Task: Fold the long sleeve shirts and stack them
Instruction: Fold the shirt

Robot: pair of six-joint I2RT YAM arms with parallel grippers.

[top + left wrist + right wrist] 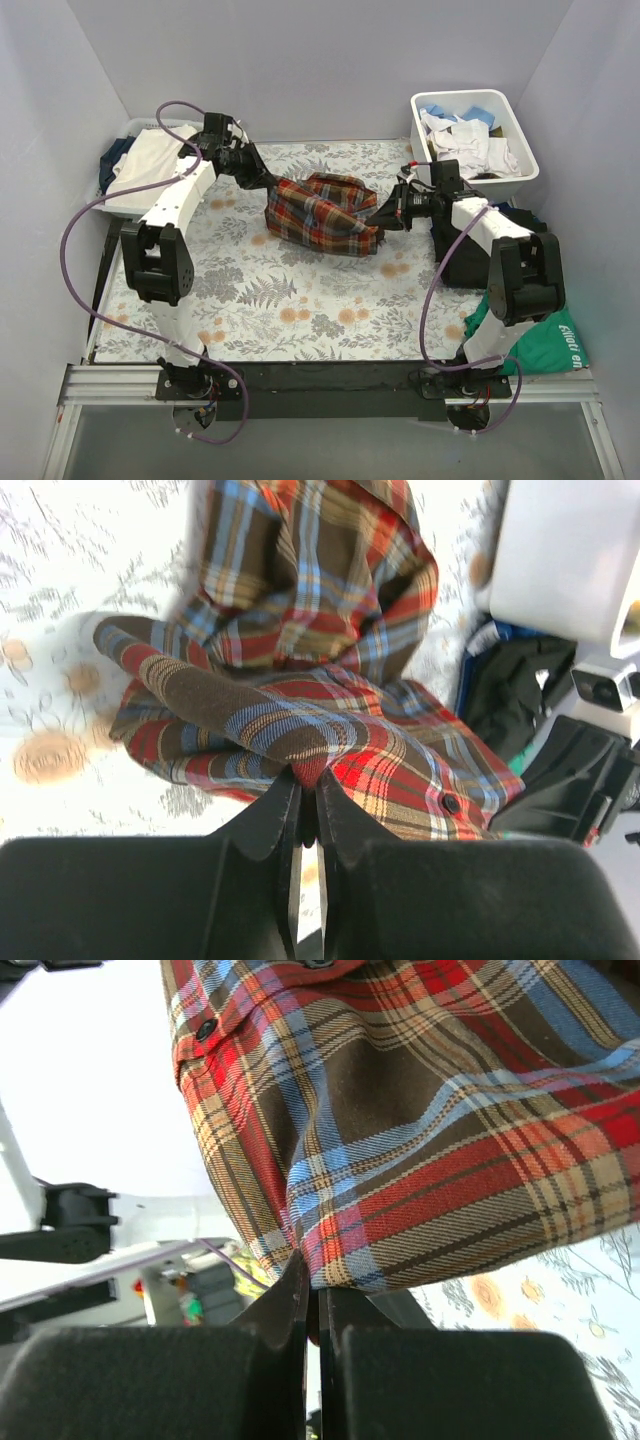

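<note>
Shirt: red/brown/blue plaid flannel button-up (320, 215), bunched betw. both grippers.
L gripper (306, 780): jaws clamped on a shirt fold.
R gripper (313, 1282): jaws clamped on the shirt edge.

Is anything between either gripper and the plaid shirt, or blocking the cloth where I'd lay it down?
Nothing visible. Left gripper and right gripper are both shut on the plaid shirt; the floral cloth below shows no obstacle.
</note>
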